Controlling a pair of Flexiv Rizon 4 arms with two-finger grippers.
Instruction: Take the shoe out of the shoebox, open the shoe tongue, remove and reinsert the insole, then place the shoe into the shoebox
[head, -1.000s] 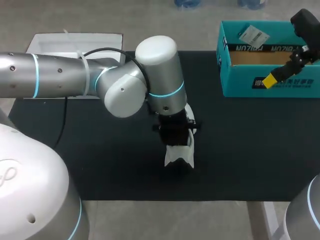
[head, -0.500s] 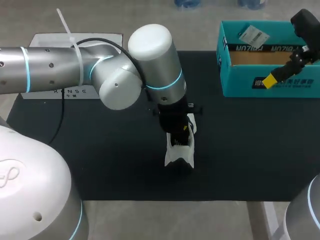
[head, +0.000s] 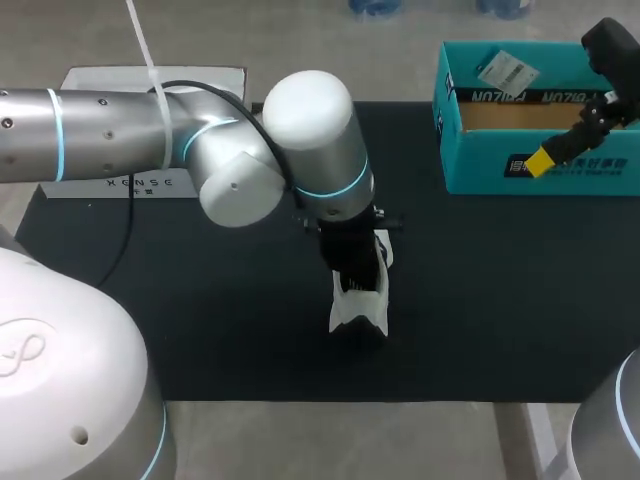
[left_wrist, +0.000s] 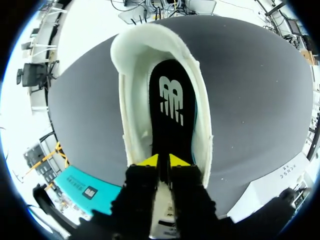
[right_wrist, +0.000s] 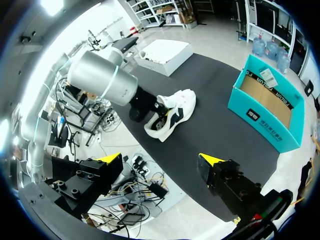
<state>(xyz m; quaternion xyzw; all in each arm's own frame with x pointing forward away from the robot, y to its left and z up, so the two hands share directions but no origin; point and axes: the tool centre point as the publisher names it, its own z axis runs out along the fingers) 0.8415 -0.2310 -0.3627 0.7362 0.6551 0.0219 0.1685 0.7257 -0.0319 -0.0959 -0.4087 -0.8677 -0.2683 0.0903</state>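
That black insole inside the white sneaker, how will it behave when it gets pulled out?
The black insole looks thin and flat, so probably floppy and light. It sits snug within the white sneaker, so pulling may drag the shoe along.

Head view is lit pretty evenly from above, with no hard shadows to be seen. Soft glare is picked up on the silver shell of the left arm, and its blue rings are seen glowing. The black table is kept dark and flat, so the white shoe really gets popped out. In the left wrist view the surroundings are blown out white. The left gripper, nearly shut above the dark insole, is left in shade apart from its yellow tips. In the right wrist view a ceiling light is burnt to white, and the wide-spread right gripper is half silhouetted.
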